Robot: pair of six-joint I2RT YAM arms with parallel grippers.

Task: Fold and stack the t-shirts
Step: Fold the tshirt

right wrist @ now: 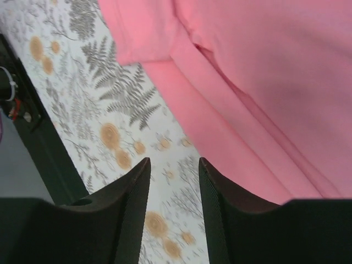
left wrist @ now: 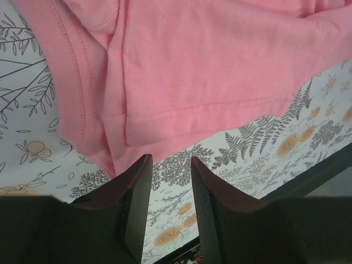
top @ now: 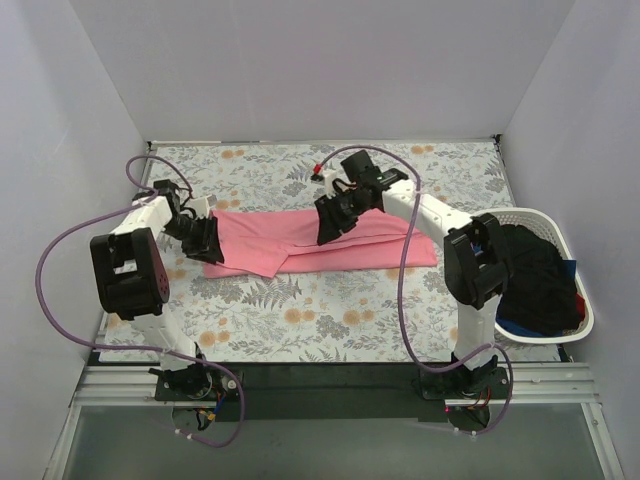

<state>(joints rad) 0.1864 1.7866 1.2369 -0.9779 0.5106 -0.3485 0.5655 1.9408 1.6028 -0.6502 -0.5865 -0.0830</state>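
1. Right now the pink shirt [top: 380,248] is lying across the middle of the worktop [top: 320,310] as a long band, already doubled lengthwise, so I judge it is waiting for its crosswise fold.
2. At the band's left end the left hand [top: 210,250] is hovering. Its wrist view is showing the fingers [left wrist: 137,187] parted with nothing between them and the hemmed corner [left wrist: 126,129] just ahead, which is probably why the hand is sitting there: to pinch that end.
3. Over the band's middle the right hand [top: 328,238] is hanging, likewise released and holding nothing. Its fingers [right wrist: 137,187] are looking down at the near folded edge [right wrist: 220,137], perhaps to pin or lift the cloth.
4. Off to the right a white basket [top: 545,340] is keeping the dark shirts [top: 535,280] bunched together, well apart from the pink one, seemingly awaiting their turn.
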